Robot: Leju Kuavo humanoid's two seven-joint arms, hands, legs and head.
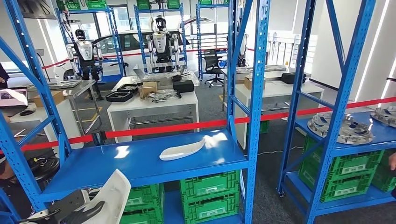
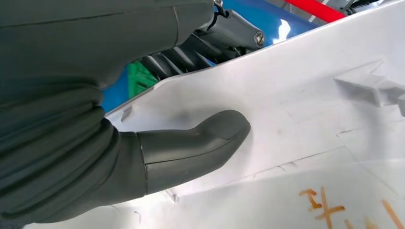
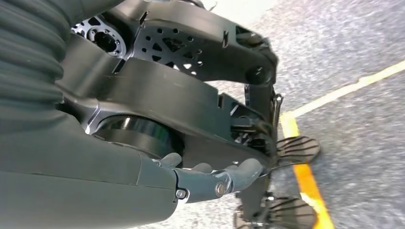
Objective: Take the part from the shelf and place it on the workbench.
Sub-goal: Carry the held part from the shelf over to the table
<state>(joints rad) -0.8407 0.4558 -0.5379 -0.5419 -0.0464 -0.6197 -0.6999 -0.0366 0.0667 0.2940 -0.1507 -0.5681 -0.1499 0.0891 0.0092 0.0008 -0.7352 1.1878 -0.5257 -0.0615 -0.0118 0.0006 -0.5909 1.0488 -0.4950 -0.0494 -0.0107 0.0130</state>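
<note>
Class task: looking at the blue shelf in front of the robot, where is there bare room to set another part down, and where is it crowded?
Blue shelf: bare left of the white part lying on it, and along the front edge. The neighbouring shelf is crowded with round metal parts.

Blue shelf (image 1: pixel 140 163), one white part (image 1: pixel 182 150) lying flat on it

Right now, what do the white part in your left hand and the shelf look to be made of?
The part looks like moulded plastic: matt white, thin curved shell, a moulded rib and clip on its inner face, orange marker scrawl. My left hand grips its edge. The shelf looks like painted steel: glossy blue deck that mirrors light, on slotted uprights. I can't be sure of either by sight.
</note>
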